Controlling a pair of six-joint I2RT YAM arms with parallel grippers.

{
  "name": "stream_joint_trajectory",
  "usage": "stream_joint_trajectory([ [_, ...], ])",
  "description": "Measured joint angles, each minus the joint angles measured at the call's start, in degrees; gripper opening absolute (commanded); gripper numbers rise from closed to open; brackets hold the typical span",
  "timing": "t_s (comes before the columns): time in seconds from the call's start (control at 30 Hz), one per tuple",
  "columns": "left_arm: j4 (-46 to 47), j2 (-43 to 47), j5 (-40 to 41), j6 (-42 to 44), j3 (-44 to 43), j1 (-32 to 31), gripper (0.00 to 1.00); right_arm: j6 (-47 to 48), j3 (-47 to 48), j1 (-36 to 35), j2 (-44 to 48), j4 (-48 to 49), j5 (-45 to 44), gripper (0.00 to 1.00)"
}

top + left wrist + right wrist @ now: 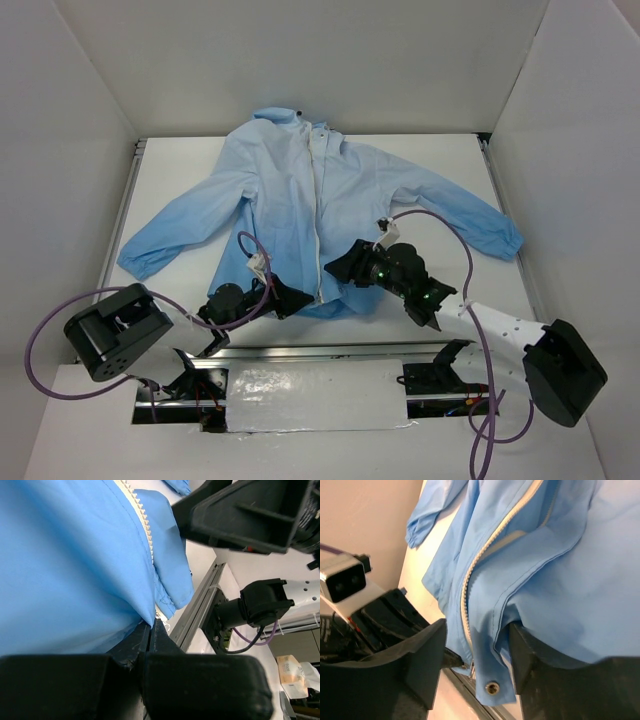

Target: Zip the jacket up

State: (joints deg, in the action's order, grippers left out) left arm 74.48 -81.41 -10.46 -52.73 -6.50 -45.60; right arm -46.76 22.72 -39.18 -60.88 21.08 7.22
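The light-blue jacket (290,190) lies spread flat on the white table, front up, its whitish zipper (320,220) running down the centre. My left gripper (298,298) is at the bottom hem just left of the zipper. In the left wrist view it (151,623) is shut on the jacket (65,565) hem beside the zipper teeth (143,522). My right gripper (337,268) is at the hem right of the zipper. In the right wrist view it (477,630) stands open, straddling the hem flap with a metal snap (492,686) beside the zipper (485,550). The zipper pull does not show clearly.
A metal rail (300,350) runs along the table's near edge, just below the hem. White walls enclose the table on three sides. Purple cables (440,225) loop over the jacket's lower part. The sleeves reach out to the left (150,255) and right (495,235).
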Motion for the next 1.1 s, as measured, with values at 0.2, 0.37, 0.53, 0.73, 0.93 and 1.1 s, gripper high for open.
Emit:
stream_joint_trajectory([
  [0.2, -0.9, 1.0, -0.4, 0.1, 0.1, 0.0, 0.00, 1.6, 5.4, 0.2, 3.0, -8.7, -6.7, 0.91],
  [0.37, -1.2, 3.2, -0.4, 0.3, 0.1, -0.1, 0.00, 2.4, 12.3, 0.3, 6.5, -19.7, -15.2, 0.96],
  [0.53, -1.3, 3.5, -0.4, 0.3, 0.1, -0.1, 0.00, 2.5, 16.2, -0.1, 8.7, -26.7, -18.9, 0.95],
  [0.73, -1.4, 3.5, -0.6, 0.4, -0.1, -0.1, 0.00, -3.7, 16.0, -9.4, 12.8, -32.4, -20.1, 0.89],
  [0.93, -1.5, 3.5, -1.1, 0.5, -0.9, -0.2, 0.00, -20.2, 9.5, -26.0, 19.4, -33.2, -25.0, 0.77],
  [1.1, -1.6, 3.5, -1.2, 0.9, -1.3, -0.5, 0.00, -30.6, 6.4, -31.5, 16.5, -33.7, -29.6, 0.68],
])
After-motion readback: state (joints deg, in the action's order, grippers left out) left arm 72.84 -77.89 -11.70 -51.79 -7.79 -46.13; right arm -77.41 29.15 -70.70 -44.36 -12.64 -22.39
